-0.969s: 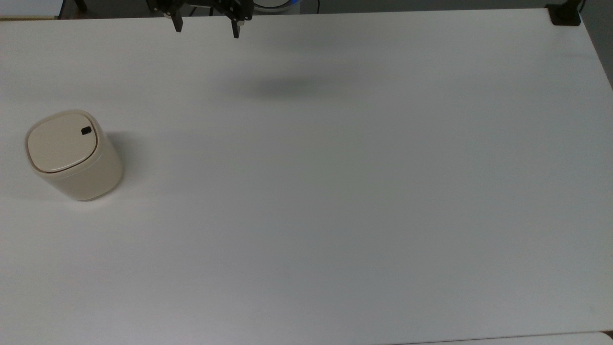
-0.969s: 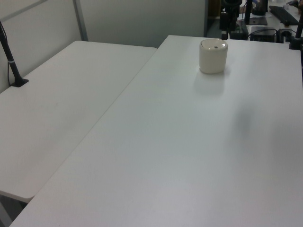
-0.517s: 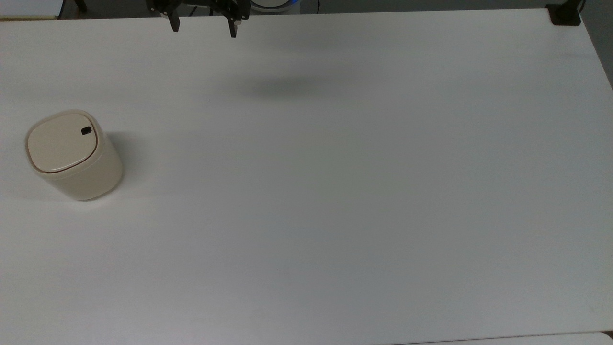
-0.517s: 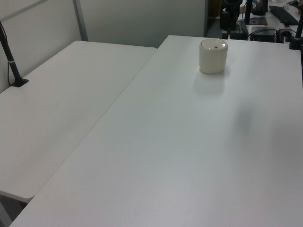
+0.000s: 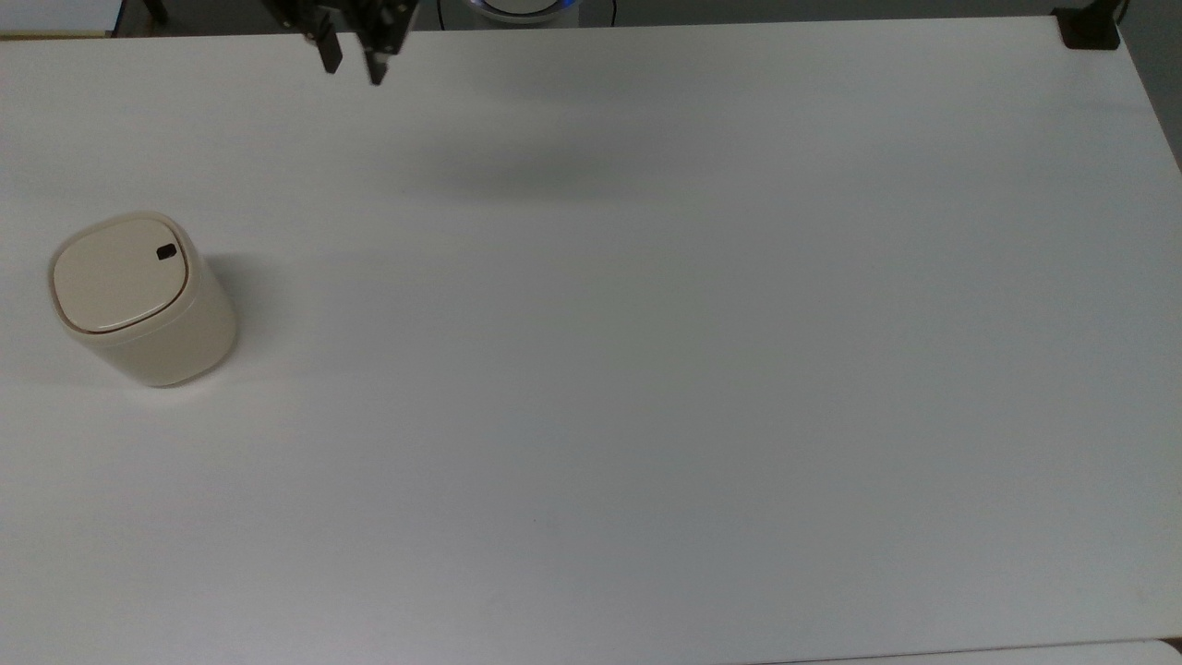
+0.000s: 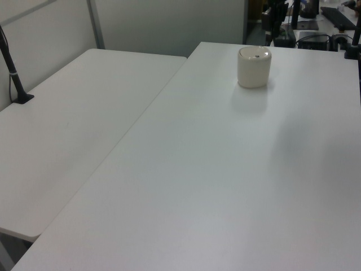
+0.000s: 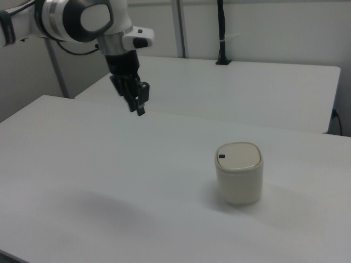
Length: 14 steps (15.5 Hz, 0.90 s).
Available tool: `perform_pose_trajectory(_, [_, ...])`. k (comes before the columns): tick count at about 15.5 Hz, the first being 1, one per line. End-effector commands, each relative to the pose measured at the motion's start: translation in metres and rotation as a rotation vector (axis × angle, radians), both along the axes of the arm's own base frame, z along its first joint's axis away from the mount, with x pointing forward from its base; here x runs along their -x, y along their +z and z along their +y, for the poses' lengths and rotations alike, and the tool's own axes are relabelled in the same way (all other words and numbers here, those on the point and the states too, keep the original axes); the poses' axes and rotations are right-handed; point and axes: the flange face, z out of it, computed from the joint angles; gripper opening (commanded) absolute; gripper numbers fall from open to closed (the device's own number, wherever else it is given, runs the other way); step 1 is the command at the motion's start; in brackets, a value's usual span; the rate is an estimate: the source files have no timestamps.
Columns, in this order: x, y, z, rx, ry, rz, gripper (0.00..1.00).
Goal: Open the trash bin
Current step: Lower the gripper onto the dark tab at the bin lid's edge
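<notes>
So it's a big plain white tabletop (image 5: pixel 646 369); a second white table (image 6: pixel 73 113) sits butted up beside it, pale partition walls behind, and a black pole (image 7: pixel 221 33) clamped at the far edge. The trash bin (image 5: pixel 138 300) is standing upright near the top view's left edge, cream coloured, lid (image 5: pixel 118 273) shut flat, little black button (image 5: pixel 166 252) on the rim. The claw (image 5: pixel 351 60) hangs in the air well apart from it, up by the top view's upper edge; in the right view it's over on the left, above the surface, pointing down. Its fingers are parted by a narrow gap, gripping nothing. No logos or writing I can make out anywhere.
</notes>
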Motion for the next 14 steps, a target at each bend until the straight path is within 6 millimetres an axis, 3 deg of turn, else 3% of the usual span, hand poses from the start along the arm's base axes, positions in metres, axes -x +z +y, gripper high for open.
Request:
perform_pose_trajectory(1, [-0.023, -0.008, -0.039, 0.020, -0.223, -0.112, 0.00])
perform_pose_trajectory(6, [-0.051, -0.052, -0.110, 0.118, -0.357, -0.220, 0.00])
perform_pose_trajectory(10, [-0.056, -0.081, -0.167, 0.181, -0.428, -0.274, 0.00])
perform_pose_trajectory(14, [-0.064, -0.115, -0.190, 0.246, -0.427, -0.275, 0.00])
